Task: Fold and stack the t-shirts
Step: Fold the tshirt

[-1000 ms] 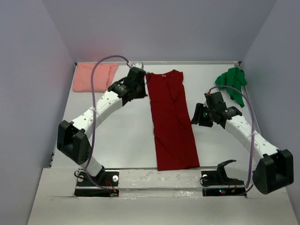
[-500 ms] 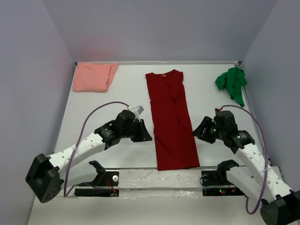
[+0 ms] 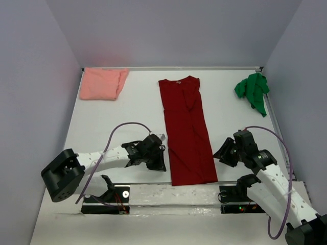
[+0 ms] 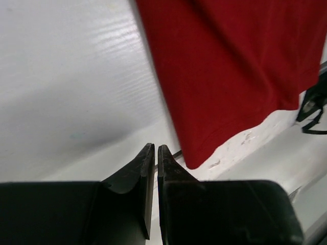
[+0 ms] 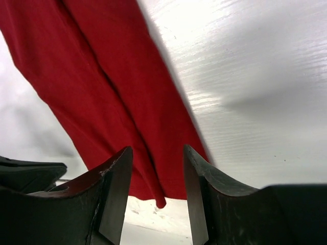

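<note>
Near edge of the white table (image 3: 115, 120): left claw (image 4: 155, 147) together, right claw (image 5: 157, 149) apart, flanking the dark red cloth t-shirt (image 3: 186, 127); mismatched grabs could skew the fold.

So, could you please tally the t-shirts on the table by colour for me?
Dark red t-shirt: 1
Pink t-shirt: 1
Green t-shirt: 1
Total: 3
</note>
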{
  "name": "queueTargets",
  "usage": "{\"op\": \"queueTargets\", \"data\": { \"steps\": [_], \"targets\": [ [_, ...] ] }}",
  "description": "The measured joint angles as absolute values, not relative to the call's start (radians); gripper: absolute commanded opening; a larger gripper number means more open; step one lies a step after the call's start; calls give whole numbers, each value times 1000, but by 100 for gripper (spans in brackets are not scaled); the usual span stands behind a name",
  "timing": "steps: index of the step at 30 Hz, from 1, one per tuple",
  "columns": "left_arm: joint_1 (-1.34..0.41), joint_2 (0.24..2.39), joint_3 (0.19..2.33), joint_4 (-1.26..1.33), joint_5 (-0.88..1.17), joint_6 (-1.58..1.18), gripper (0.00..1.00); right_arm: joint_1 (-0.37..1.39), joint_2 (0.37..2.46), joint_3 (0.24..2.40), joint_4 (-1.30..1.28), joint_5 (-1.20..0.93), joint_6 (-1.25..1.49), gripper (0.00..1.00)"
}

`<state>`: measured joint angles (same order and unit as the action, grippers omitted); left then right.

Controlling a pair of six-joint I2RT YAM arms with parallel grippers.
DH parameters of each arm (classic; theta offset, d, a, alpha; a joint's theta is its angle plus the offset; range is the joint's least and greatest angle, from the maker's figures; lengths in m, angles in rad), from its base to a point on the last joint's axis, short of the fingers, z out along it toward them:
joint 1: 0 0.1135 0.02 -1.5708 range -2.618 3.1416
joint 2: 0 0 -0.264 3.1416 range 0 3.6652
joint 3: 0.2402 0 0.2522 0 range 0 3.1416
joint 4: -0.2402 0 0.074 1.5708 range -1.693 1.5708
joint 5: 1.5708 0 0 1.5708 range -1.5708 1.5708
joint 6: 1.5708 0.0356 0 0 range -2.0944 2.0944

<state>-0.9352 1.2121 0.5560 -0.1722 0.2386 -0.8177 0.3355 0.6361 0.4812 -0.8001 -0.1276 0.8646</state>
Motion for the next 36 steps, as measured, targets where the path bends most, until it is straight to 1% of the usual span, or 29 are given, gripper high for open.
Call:
{"op": "queueTargets", "data": {
  "steps": [6,13,17,23,24,27,28,31,32,34,36],
  "targets": [
    [-1039,1387,571,-113,250,-840,17,381,671,472,-800,-100,880,50],
    [-1119,1536,677,-34,282,-842,17,454,757,441,-781,-62,905,50],
    [-1126,1556,696,-26,287,-836,17,478,790,441,-770,-51,915,50],
    [-1126,1555,705,-30,272,-833,17,486,760,441,-755,-48,921,49],
    [-1125,1554,705,-34,264,-833,16,486,761,441,-754,-47,921,49],
    [-1118,1539,705,-62,243,-838,8,487,785,442,-749,-47,920,49],
    [-1114,1524,706,-89,210,-844,6,493,797,443,-748,-43,920,47],
    [-1111,1490,731,-194,119,-867,4,525,835,468,-751,-18,918,43],
    [-1110,1473,746,-231,83,-876,0,538,854,486,-748,-11,916,42],
    [-1110,1448,776,-300,6,-907,0,571,911,537,-747,19,915,40],
    [-1110,1417,812,-377,-84,-945,0,619,1003,619,-751,66,908,35]
  ]
}}
